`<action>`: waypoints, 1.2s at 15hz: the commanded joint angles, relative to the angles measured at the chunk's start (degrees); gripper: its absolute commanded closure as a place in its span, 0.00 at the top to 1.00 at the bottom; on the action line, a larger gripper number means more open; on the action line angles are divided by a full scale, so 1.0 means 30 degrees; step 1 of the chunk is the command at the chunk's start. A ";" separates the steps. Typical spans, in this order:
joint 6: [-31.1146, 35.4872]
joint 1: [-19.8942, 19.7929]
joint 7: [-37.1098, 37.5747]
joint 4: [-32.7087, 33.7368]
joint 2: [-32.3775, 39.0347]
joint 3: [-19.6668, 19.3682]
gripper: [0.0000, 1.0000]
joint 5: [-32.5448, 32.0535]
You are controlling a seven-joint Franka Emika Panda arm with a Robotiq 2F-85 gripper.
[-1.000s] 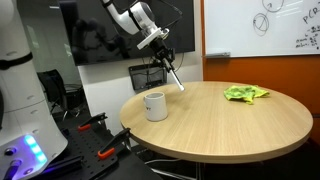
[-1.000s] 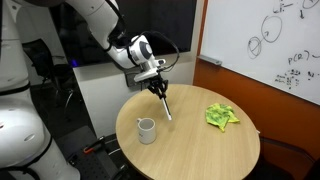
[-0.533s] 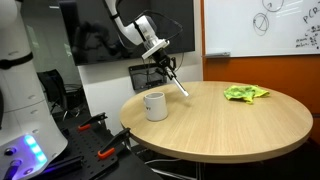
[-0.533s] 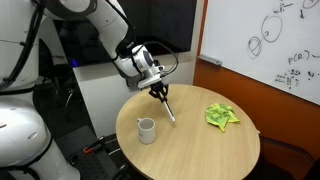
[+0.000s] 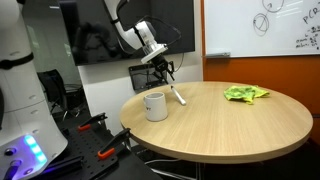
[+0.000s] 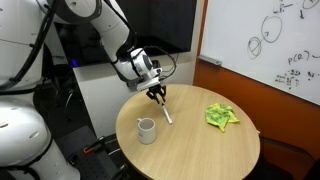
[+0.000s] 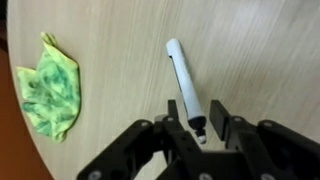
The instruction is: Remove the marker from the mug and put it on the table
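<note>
The marker (image 7: pixel 185 80) is out of the mug (image 5: pixel 154 105) and slants down below the pincer (image 7: pixel 200 122) toward the surface (image 7: pixel 260 60). In both exterior views its light lower end looks to touch the wood or sit just above it, beside the mug and well apart from the green cloth (image 7: pixel 48 85). In the wrist view the two fingers flank the marker's dark end, but they no longer pinch it and merely stand beside it.

The step in hand seems to be the put-down. The fingers have already parted and let go of the marker. Dropped from a slant, a round stick is likely to roll. Opening wide and evenly stops either finger from dragging it. A straight lift upward after that, with no sideways sweep, would avoid flicking the marker or brushing the mug, which stands near.
</note>
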 commanded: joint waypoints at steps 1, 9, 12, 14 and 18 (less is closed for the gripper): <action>0.0750 0.0115 -0.0296 -0.0205 -0.0109 -0.0334 0.74 0.0430; 0.1466 -0.1574 -0.4018 -0.1680 -0.2147 0.1068 1.00 1.0865; 0.1200 -0.1581 -0.3209 -0.2282 -0.3800 0.0773 1.00 1.4005; 0.1044 -0.1518 -0.2316 -0.2652 -0.4831 0.0390 1.00 1.5040; 0.1198 -0.1559 -0.2038 -0.3543 -0.6182 0.0014 1.00 1.5590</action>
